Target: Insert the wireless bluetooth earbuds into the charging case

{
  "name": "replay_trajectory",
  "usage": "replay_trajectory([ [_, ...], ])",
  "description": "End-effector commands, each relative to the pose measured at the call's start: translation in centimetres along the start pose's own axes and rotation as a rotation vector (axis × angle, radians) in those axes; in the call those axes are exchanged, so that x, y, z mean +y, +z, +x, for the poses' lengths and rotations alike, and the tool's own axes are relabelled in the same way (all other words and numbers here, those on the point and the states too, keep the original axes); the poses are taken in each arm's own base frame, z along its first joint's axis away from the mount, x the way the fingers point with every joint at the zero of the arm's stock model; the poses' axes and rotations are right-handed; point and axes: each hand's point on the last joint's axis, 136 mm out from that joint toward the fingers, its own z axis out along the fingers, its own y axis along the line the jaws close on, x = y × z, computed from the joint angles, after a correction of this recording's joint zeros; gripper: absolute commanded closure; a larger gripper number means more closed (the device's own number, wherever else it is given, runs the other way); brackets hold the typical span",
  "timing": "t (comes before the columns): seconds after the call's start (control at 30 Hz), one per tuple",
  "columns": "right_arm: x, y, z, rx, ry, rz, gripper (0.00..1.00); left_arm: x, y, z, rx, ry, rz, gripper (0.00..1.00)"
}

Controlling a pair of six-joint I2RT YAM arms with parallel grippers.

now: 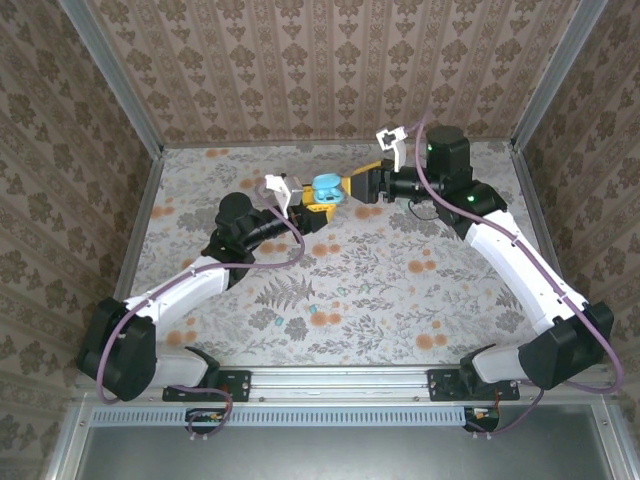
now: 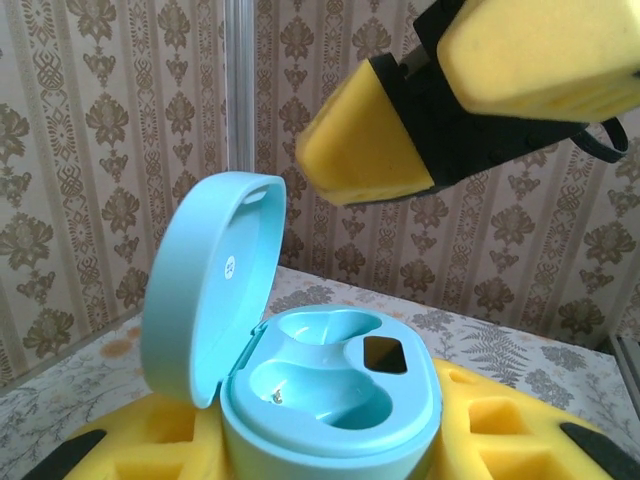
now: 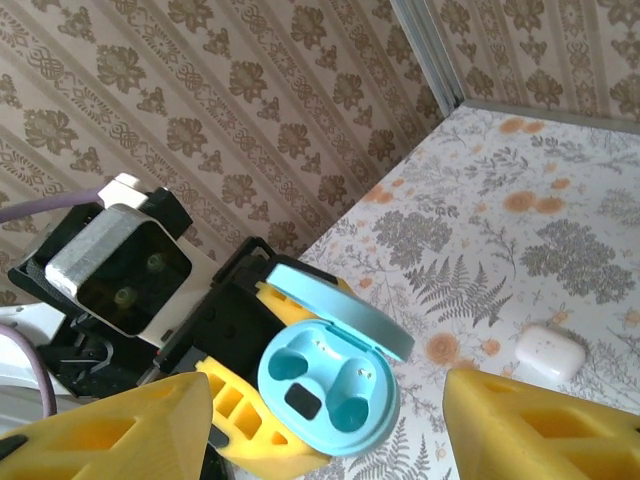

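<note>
The left gripper (image 1: 318,207) is squeezed shut on the charging case (image 2: 330,400). Its yellow fingers (image 2: 130,440) press on both sides of the blue shell. The lid (image 2: 205,280) stands up and open. Both little cups inside look empty, and there is a dark square on the flat face beside them.

Just above the case hangs the right gripper (image 1: 357,187). Its own yellow fingers (image 3: 530,430) are spread apart, and I see nothing between them.

Farther off, past the right gripper, a closed white case (image 3: 548,350) lies on the table (image 1: 400,290). Farthest from both grippers, out on the table, lie two tiny teal things. I think they are the wireless bluetooth earbuds (image 1: 313,308).

I think the step now is holding the case open and ready, with no bud in yet. Next, the right gripper needs to go down to the table and pinch one tiny bud gently. Then it must bring the bud over an empty cup the right way round and push it in, while the left gripper holds the case steady
</note>
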Motion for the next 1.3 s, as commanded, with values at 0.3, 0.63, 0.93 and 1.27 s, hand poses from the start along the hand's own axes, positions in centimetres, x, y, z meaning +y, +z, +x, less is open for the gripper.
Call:
replay_trajectory([
  [0.3,-9.2,1.4,10.8,0.279,0.497,0.305,0.60,1.6,-4.6,-1.7,-0.076,0.033,-0.158,0.63],
  [0.63,-6.7,7.2,24.3,0.691,0.592,0.325,0.63,2.0,-10.4,-2.0,-0.057,0.059,-0.309,0.63],
  [0.93,-4.6,10.5,30.0,0.848,0.491,0.362,0.61,1.8,-13.2,-2.3,-0.054,0.070,-0.373,0.63],
  [1.27,-4.2,12.4,32.7,0.969,0.415,0.418,0.63,2.4,-15.8,-2.7,-0.065,0.063,-0.454,0.64],
])
